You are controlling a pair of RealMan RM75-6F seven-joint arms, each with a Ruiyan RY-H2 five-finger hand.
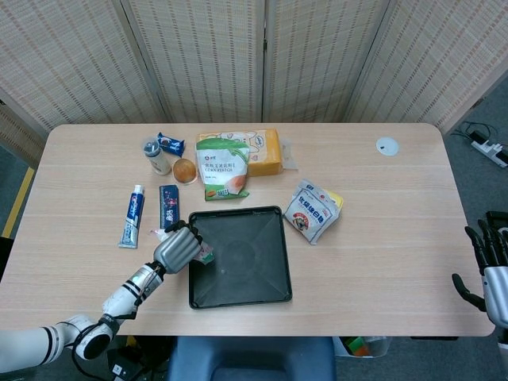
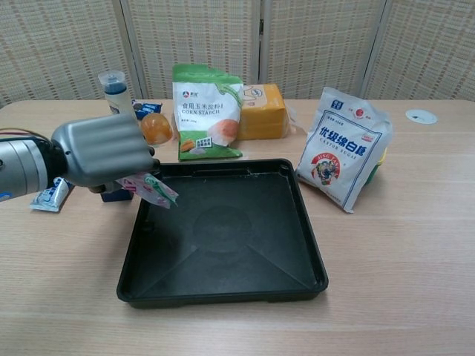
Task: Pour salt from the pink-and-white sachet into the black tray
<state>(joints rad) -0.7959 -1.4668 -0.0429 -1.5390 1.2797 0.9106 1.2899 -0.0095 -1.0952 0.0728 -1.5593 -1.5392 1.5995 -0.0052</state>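
Left robot hand (image 2: 104, 150) gripped the pink-and-white sachet (image 2: 153, 188) just over the black tray (image 2: 223, 278)'s left rim, sachet's long axis slanting down-right toward the tray floor. Right robot hand (image 1: 487, 265) hung off the worktop's far right edge, fingers apart, holding nothing.

Head view looks steeply down over the whole table (image 1: 381, 238); chest view, low and closer, shares the black tray (image 2: 308, 252).

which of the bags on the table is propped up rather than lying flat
The white sugar bag right of the tray; it leans upright, and so does the corn starch bag.
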